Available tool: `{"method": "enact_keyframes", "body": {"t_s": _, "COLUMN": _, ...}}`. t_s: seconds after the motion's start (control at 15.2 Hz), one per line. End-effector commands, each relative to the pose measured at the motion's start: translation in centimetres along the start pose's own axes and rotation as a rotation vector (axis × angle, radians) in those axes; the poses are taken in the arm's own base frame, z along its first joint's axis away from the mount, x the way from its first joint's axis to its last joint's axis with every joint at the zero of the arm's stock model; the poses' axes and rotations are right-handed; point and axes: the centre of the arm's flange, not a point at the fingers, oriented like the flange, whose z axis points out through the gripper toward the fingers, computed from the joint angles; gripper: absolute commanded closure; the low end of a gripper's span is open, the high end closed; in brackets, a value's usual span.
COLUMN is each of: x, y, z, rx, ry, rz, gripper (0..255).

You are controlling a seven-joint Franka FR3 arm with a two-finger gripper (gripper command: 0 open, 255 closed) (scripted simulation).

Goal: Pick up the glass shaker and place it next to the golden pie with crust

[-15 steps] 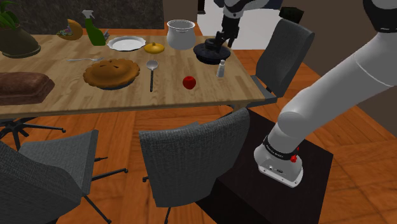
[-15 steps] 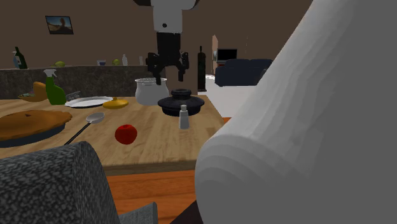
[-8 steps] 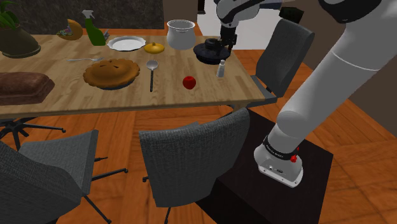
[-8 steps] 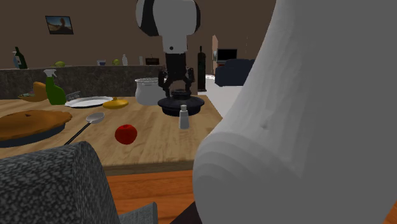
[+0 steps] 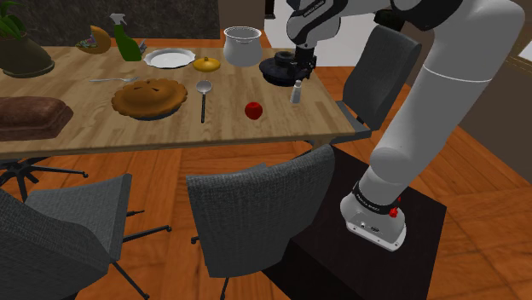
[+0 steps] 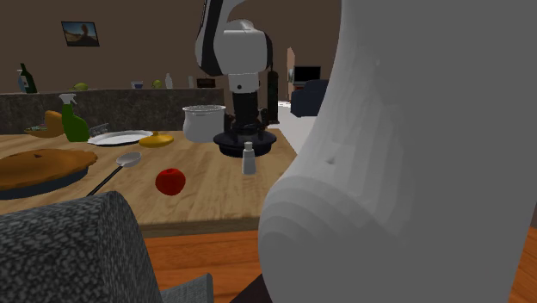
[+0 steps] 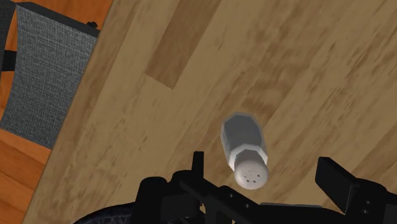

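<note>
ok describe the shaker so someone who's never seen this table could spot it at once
Find the wooden table and go to its end at the shoulder view's right. Beside a black round lid, and apart from a red fruit, stands the shaker: small and upright, with a greyish faceted body and a pale cap with holes, slimmer than anything near it.

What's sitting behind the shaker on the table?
In the second exterior view, a black round lid lies just behind the shaker, with a white pot further back. The open gripper hangs in front of the lid's middle, hiding that part.
</note>
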Motion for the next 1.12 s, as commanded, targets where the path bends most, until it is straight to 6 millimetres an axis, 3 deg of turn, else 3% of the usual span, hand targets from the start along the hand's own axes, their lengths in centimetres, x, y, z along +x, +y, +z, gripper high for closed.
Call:
{"method": "enact_keyframes", "body": {"t_s": 0.0, "x": 0.0, "y": 0.1, "z": 1.0, "rx": 0.0, "ry": 0.0, "rz": 0.0, "gripper": 0}}
{"method": "enact_keyframes", "body": {"t_s": 0.13, "x": 0.0, "y": 0.1, "z": 2.4, "rx": 0.0, "ry": 0.0, "rz": 0.0, "gripper": 0}}
{"method": "enact_keyframes", "body": {"t_s": 0.66, "x": 0.0, "y": 0.1, "z": 2.4, "rx": 0.0, "ry": 0.0, "rz": 0.0, "gripper": 0}}
{"method": "enact_keyframes", "body": {"t_s": 0.73, "x": 0.0, "y": 0.1, "z": 2.4, "rx": 0.0, "ry": 0.0, "rz": 0.0, "gripper": 255}}
{"method": "enact_keyframes", "body": {"t_s": 1.06, "x": 0.0, "y": 0.1, "z": 2.4, "rx": 0.0, "ry": 0.0, "rz": 0.0, "gripper": 255}}
